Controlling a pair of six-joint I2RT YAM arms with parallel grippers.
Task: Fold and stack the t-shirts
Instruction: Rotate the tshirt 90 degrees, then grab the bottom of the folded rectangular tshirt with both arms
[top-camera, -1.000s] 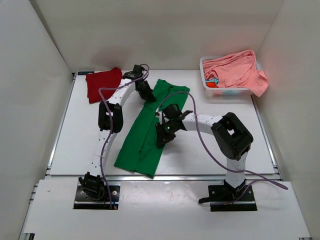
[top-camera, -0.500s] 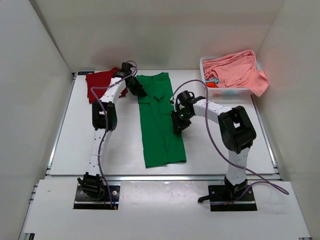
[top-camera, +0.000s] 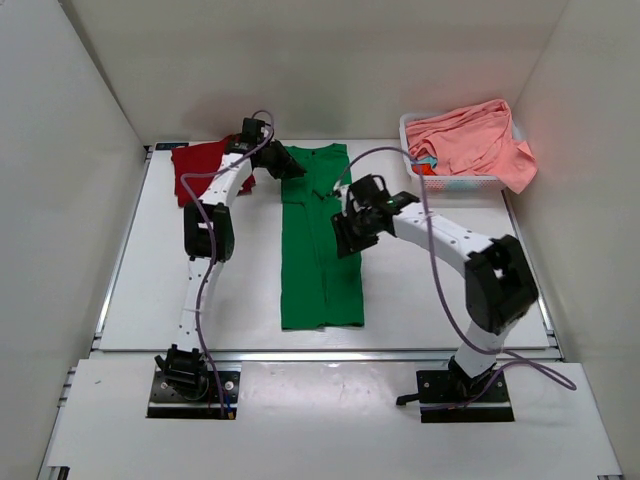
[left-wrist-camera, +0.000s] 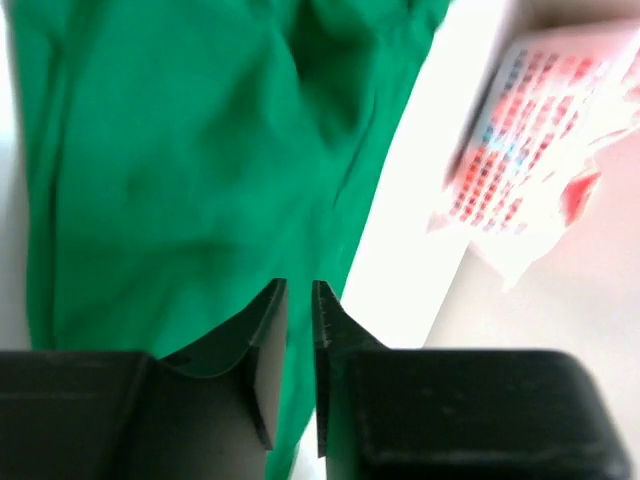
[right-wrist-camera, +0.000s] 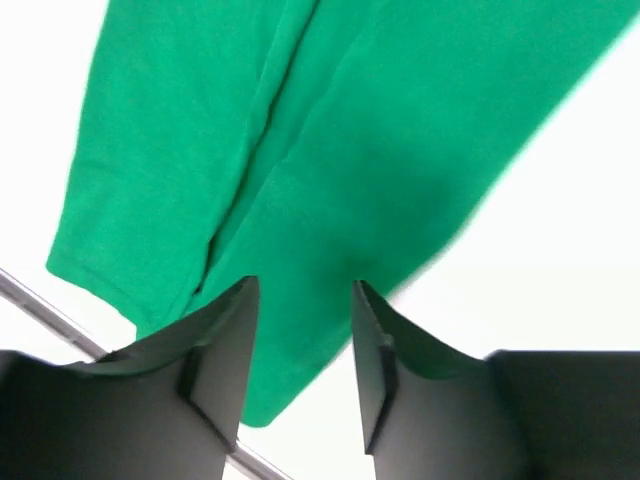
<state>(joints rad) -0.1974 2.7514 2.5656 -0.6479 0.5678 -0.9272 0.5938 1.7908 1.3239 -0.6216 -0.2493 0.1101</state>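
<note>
The bright green t-shirt lies as a long narrow strip down the middle of the table, collar end at the back. My left gripper is at its back left corner; in the left wrist view its jaws stand almost together with green cloth in the narrow gap. My right gripper is over the strip's right edge, open, with green cloth below the jaws. The dark red t-shirt lies folded at the back left. The salmon pink t-shirt is heaped over the basket.
The white lattice basket stands at the back right and shows blurred in the left wrist view. White walls close in the table on three sides. The table's metal front edge runs close to the shirt's hem.
The green shirt swung from a diagonal to a straight strip lying front to back. Both grippers moved with it toward the back. The right gripper now stands open over its right edge.
</note>
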